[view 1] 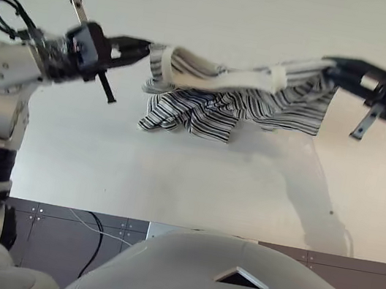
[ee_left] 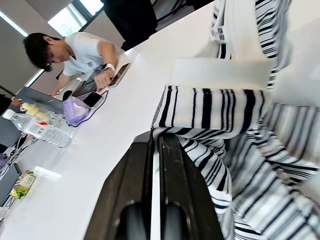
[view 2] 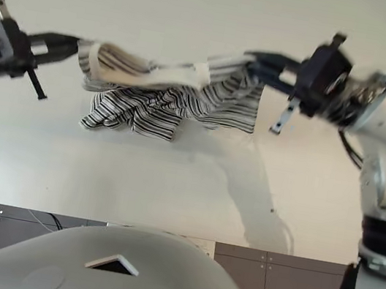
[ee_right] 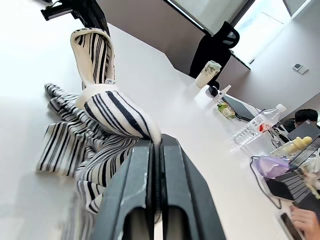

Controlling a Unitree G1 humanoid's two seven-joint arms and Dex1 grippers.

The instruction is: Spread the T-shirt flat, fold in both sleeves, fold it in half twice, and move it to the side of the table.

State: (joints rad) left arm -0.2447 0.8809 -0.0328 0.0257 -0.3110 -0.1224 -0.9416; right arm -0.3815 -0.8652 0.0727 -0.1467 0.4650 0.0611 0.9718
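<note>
The striped T-shirt hangs strung across the upper middle of the head view. A pale band of its edge is drawn into a line between two grips, and the rest sags below in a crumpled bunch whose lowest folds seem to brush the white table.

At the upper left, the left gripper has its jaws pressed shut on a pinch of cloth. Its wrist view shows the dark fingers almost touching, with stripes caught at their tips. Over at the upper right, the right gripper is clamped on the other end (its own wrist view has the fingers flush together, a roll of striped fabric bulging out past them).

This looks like the spreading step, and the shirt is far from flat. To do it well, the arms would draw apart evenly until the slack goes, staying level with each other. They would then lower so the hanging part lands first and drag the cloth gently so the body lays out behind it. Neither pinch should let go until the cloth lies on the table, and the twisted bunch will likely need a second tug.
</note>
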